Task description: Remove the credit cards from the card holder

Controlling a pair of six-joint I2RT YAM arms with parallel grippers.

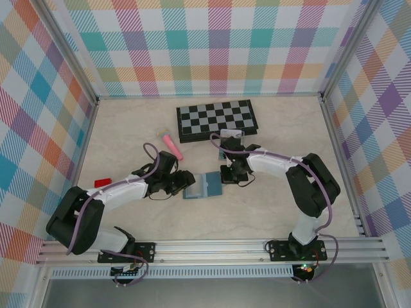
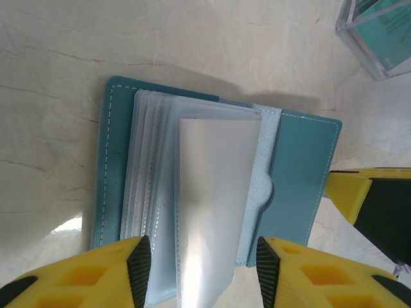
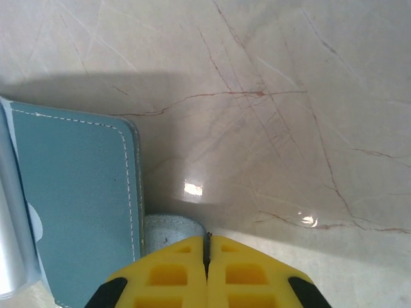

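The card holder (image 1: 202, 186) lies open on the table, blue-grey covers flat, with a fan of frosted clear sleeves (image 2: 212, 205) standing up from its spine. My left gripper (image 2: 202, 269) is open, its pads on either side of the raised sleeves without touching them. In the top view the left gripper (image 1: 182, 181) sits at the holder's left edge. My right gripper (image 3: 207, 240) is shut and rests at the holder's right edge, over the little snap tab (image 3: 170, 228). The holder's cover (image 3: 70, 192) lies just left of it. The credit cards are hidden in the sleeves.
A chessboard (image 1: 217, 119) lies at the back. A pink marker (image 1: 172, 146) lies behind my left arm, and a small red thing (image 1: 103, 183) is to its left. A clear box (image 2: 379, 32) with something teal in it stands near the chessboard.
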